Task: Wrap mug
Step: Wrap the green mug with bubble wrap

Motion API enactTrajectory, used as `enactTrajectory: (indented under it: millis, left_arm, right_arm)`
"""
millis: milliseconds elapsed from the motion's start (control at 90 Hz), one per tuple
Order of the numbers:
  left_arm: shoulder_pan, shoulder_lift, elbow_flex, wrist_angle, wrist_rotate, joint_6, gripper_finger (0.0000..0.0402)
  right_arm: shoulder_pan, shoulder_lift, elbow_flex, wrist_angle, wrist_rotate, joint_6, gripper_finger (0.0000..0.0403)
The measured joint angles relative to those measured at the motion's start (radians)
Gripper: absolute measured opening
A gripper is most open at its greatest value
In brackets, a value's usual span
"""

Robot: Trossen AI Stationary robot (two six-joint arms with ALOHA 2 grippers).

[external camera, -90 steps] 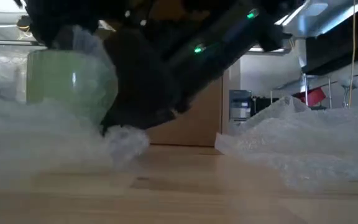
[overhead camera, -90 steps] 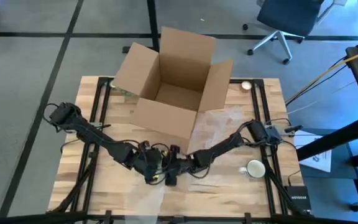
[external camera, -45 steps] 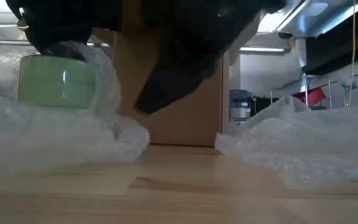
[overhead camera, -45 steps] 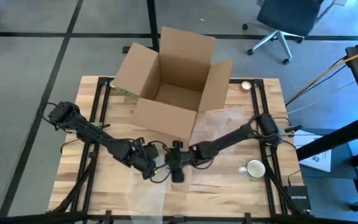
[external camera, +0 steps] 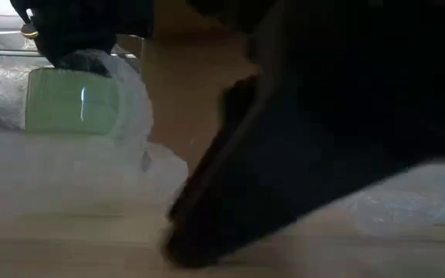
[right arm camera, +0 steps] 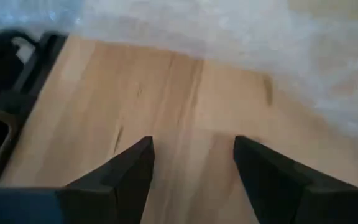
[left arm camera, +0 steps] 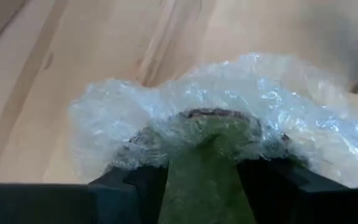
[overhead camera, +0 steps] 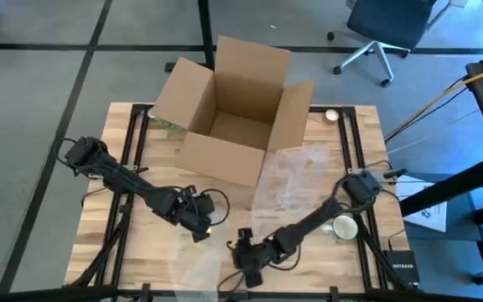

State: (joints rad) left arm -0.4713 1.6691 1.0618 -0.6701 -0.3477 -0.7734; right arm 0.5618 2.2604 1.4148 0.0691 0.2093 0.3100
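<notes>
Wrap under way, not finished. The pale green ceramic mug [external camera: 72, 100] stands on the wooden slat table [overhead camera: 153, 243], in front of the open brown cardboard box [overhead camera: 233, 113] on the camera side, sitting on a sheet of clear bubble wrap [left arm camera: 229, 112]. In the left wrist view the wrap is pulled up over the mug's rim and part of its wall; in the low view one flap curls over the mug's side, while most of the green wall shows bare. The left gripper [overhead camera: 201, 220] is at the mug, its fingers closed on the mug with the wrap caught between them. The right gripper [overhead camera: 247, 260] is farther from the box than the mug, near the table's front edge; its fingers [right arm camera: 129, 171] stand wide apart over bare wood with nothing between them. A second bubble wrap sheet [overhead camera: 296, 172] lies beside the box, and a white mug [overhead camera: 342, 226] stands by the right arm's base. Judged remaining: folding the loose wrap around the exposed wall and closing it.
</notes>
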Motion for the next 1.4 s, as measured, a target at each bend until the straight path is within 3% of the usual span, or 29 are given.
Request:
enactTrajectory:
  millis: [133, 322, 533, 756, 967, 1056, 1233, 1311, 1400]
  left_arm:
    - [0.003, 0.001, 0.001, 0.009, 0.0, -0.002, 0.017]
    - [0.001, 0.001, 0.001, 0.024, -0.002, -0.028, 0.017]
    - [-0.002, 0.001, 0.002, 0.029, 0.008, -0.038, 0.017]
    - [-0.003, 0.002, 0.002, 0.036, 0.006, -0.037, 0.017]
    - [-0.001, 0.002, 0.002, 0.034, 0.008, -0.034, 0.017]
    - [-0.001, 0.002, 0.002, 0.034, 0.012, -0.035, 0.017]
    - [-0.005, 0.001, 0.002, 0.037, 0.011, -0.036, 0.017]
    - [-0.006, 0.001, 0.002, 0.04, 0.006, -0.032, 0.017]
    - [-0.001, 0.0, 0.001, 0.051, 0.005, -0.027, 0.017]
  right_arm:
    - [-0.04, 0.072, 0.023, 0.194, 0.03, -0.053, 0.021]
    - [-0.107, 0.102, 0.114, 0.203, 0.096, -0.099, 0.0211]
    - [-0.083, -0.04, 0.124, 0.099, 0.09, -0.143, 0.0211]
    - [-0.037, -0.109, 0.122, 0.094, 0.23, -0.187, 0.0211]
    - [0.003, -0.126, 0.121, -0.271, 0.115, -0.029, 0.0211]
    - [0.041, -0.131, 0.118, -0.342, 0.059, 0.046, 0.0211]
    - [0.05, -0.038, 0.065, -0.251, 0.138, 0.113, 0.0211]
    - [0.036, 0.0, 0.073, -0.103, 0.135, 0.109, 0.0211]
    - [0.017, 0.071, 0.075, 0.054, 0.059, 0.068, 0.0211]
